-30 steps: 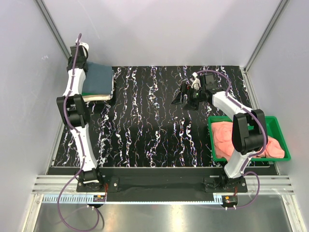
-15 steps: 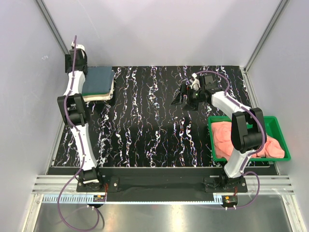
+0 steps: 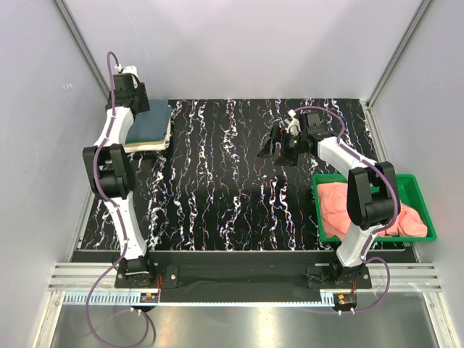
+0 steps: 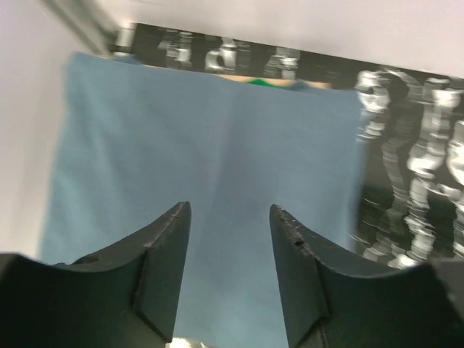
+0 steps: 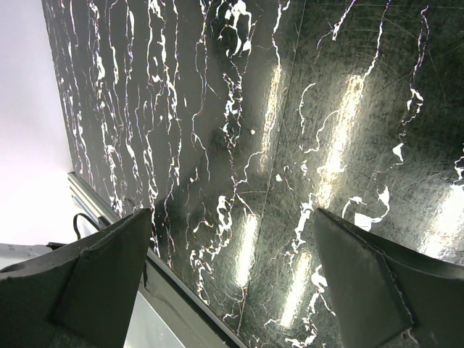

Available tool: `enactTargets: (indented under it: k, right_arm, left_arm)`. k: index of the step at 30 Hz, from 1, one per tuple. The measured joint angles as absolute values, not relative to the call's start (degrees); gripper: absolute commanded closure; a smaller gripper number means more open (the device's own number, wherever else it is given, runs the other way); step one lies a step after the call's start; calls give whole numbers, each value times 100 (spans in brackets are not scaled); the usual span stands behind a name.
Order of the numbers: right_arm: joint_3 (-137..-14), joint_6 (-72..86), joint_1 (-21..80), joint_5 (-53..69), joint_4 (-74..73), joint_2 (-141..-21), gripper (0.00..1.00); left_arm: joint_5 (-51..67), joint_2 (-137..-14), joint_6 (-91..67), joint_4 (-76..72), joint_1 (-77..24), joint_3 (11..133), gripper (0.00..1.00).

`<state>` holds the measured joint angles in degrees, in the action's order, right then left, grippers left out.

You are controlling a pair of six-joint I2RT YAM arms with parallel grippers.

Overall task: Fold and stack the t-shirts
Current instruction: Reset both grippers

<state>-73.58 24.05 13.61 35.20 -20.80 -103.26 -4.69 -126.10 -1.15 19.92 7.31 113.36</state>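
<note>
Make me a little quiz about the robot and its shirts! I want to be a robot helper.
1. What colour is the t-shirt by the left gripper? A pink, B blue-grey, C white.
2. True or false: the right gripper is holding a shirt.
3. Fill in: the pink t-shirts lie in a green ____.
Key: 1 B. 2 False, it is open and empty. 3 tray.

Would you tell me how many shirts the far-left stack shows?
3: blue-grey shirt on top, green shirt peeking out beneath, beige shirt underneath; others may be hidden.
</note>
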Motion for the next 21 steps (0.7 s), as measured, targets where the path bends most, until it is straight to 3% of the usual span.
enactTargets:
  k: [3,11,16,21]
  right_arm:
    - [-7358,2405,1361,3522,-2080,-10326,0]
    - [-7358,2440,1361,3544,-2091,-10302,0]
    - [-7358,2591,1358,3417,-2305,-9876,0]
    - [-7070,2711,1354,2943,-2298,-8495,0]
  left_arm:
    - [-56,-12320,-416,1988,624,11034,63]
    - [655,-11579,-781,2128,-3,9730,67]
    - [1203,-10447,-1015,2132,-950,8680,56]
    - [1780,-8989,-1063,2084,-1997,7830,41]
